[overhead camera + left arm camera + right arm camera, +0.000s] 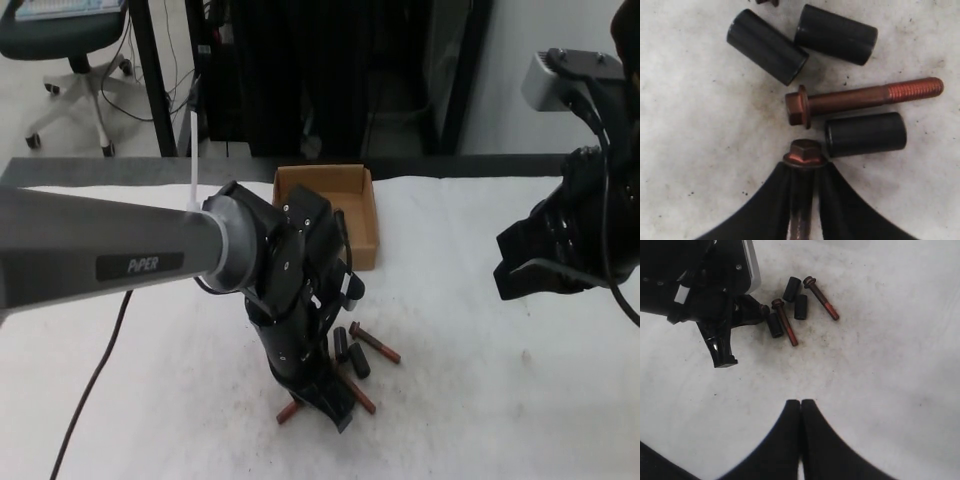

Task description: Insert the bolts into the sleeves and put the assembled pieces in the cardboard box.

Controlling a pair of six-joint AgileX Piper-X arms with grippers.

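**Left gripper** (804,171): is reaching down to the white-covered bench (480,400), in front of the box. Its fingers are clamping the shank of a copper-coloured bolt (804,152). The hex head is sticking out just past the fingertips.

**Second bolt** (860,97): is lying flat on the cover just beyond the held head and crosswise to it. Its threaded end is pointing away from the head.

**Sleeve** (866,134): black, is lying on its side just beside the second bolt and parallel to it, near the held head.

**Two further sleeves** (767,46) (836,34): black, are lying on the other side of the second bolt. They are close together, but it is hard to tell whether they are touching.

**Third bolt** (821,297): is lying flat at the far edge of the cluster, just beside the sleeves.

**Cardboard box** (330,215): is standing open-topped toward the back of the bench, behind the left arm, which is hiding part of its inside.

**Right gripper** (800,404): is hanging above bare cover, well apart from the cluster. Its fingers are pressing together tip to tip.
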